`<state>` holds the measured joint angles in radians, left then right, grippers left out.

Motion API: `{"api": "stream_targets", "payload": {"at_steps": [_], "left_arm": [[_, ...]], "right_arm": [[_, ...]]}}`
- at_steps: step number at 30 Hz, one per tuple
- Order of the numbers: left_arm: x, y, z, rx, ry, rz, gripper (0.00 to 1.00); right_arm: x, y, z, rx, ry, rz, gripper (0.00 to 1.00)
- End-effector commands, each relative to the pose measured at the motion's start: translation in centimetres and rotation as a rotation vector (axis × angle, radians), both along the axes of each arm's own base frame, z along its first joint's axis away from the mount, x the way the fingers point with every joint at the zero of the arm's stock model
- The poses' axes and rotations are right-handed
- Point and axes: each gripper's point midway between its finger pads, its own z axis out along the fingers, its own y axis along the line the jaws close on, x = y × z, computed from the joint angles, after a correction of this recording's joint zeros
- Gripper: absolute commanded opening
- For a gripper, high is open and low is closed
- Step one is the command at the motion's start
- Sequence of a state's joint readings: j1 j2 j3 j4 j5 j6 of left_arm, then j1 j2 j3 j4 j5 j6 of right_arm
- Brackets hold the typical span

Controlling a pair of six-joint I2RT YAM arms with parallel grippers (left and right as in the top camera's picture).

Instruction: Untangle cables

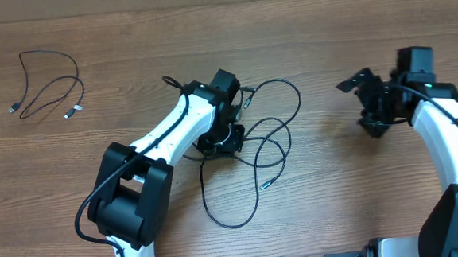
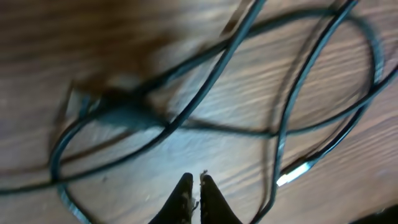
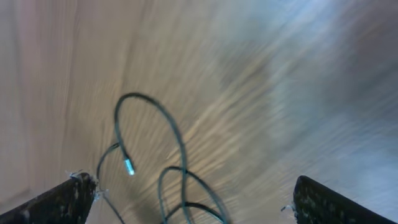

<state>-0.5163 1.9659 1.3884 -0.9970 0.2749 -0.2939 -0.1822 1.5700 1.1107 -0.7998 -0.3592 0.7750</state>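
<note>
One loose cable (image 1: 49, 85) lies alone at the far left of the table (image 1: 338, 217), with its two plug ends near each other. Near the middle lies the tangle (image 1: 266, 146), thin black cables in several loops that cross each other. The left gripper (image 2: 196, 182) hangs over the left side of the tangle, its fingers pressed together with nothing between them. A silvery plug (image 2: 297, 172) lies just to its right. The right gripper (image 1: 364, 104) is at the right, well apart from the tangle, its jaws spread wide and empty.
</note>
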Motion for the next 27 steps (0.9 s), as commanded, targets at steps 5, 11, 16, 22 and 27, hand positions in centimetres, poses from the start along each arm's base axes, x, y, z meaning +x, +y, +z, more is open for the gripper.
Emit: {"api": "stream_targets", "payload": {"at_steps": [5,11,16,22,27], "left_arm": [[0.1,-1.9,-0.2,-0.015,-0.037,-0.03,0.14],[1.7,-0.3,-0.6,0.089,-0.123,-0.027,0.09],[3.2,-0.9,-0.5,0.071,-0.187,-0.009,0.26],[3.4,-1.1,-0.5,0.065,-0.199,-0.011,0.38],[3.4,-1.1,-0.8,0.062,-0.202,-0.01,0.82]], "right_arm": [[-0.3,-1.8,0.4,-0.03,-0.001,-0.052,1.0],[-0.3,-1.8,0.4,-0.03,-0.001,-0.052,1.0],[-0.3,-1.8,0.4,-0.03,-0.001,-0.052,1.0],[-0.3,-1.8,0.4,-0.03,-0.001,-0.052,1.0],[-0.3,-1.8,0.4,-0.03,-0.001,-0.052,1.0]]}}
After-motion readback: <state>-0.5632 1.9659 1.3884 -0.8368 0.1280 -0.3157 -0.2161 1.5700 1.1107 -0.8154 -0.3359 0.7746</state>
